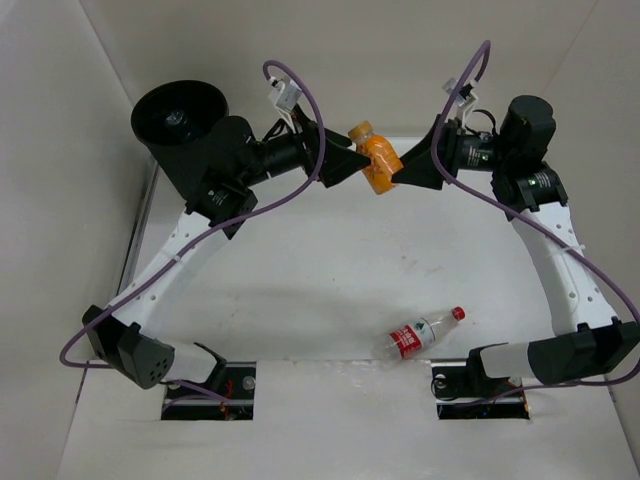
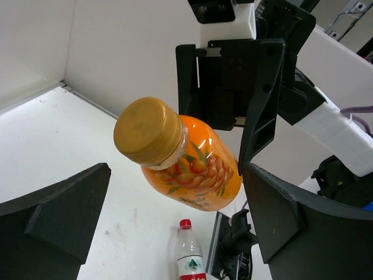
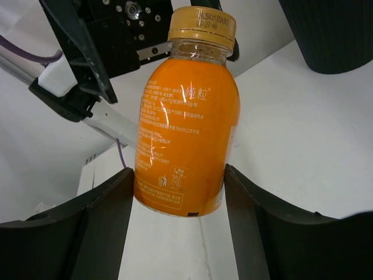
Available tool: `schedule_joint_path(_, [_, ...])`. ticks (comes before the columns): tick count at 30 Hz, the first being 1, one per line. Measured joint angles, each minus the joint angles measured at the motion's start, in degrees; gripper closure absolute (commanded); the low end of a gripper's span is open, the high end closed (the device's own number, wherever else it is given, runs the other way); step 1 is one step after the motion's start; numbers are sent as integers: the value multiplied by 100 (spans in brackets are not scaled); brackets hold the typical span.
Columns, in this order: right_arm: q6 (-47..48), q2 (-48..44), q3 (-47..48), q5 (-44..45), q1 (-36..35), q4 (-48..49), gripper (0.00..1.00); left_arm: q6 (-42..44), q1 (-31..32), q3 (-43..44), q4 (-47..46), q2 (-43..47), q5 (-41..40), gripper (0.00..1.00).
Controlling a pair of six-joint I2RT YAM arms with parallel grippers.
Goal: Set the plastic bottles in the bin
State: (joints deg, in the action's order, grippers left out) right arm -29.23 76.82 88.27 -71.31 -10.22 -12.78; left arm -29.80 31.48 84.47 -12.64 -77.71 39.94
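Orange bottle aloft between both claws.
The right claw grips its lower body; the cap leans toward the wide-open left claw, just beside it. The bin stands far left, nearer the left arm.

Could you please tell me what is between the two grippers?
The orange bottle, clamped by the right gripper, facing the open left gripper; top view.

The bin stands far left, the short bottle right of it, the long bottle on the table near right.
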Motion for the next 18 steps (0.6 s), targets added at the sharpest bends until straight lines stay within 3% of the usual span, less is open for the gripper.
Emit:
schedule_joint_path(12, [-103, -42, -61, 22, -129, 170, 100, -199, 280, 9, -70, -282, -74, 0])
schedule_joint_path(15, [-109, -42, -111, 24, -208, 170, 98, -236, 385, 127, -90, -404, -107, 13])
schedule_joint_path(17, [-109, -42, -111, 33, -249, 170, 91, -258, 448, 188, -90, -476, -94, 39])
schedule_joint_path(18, [-96, -42, -111, 59, -262, 170, 78, -304, 459, 210, -103, -494, -61, 53])
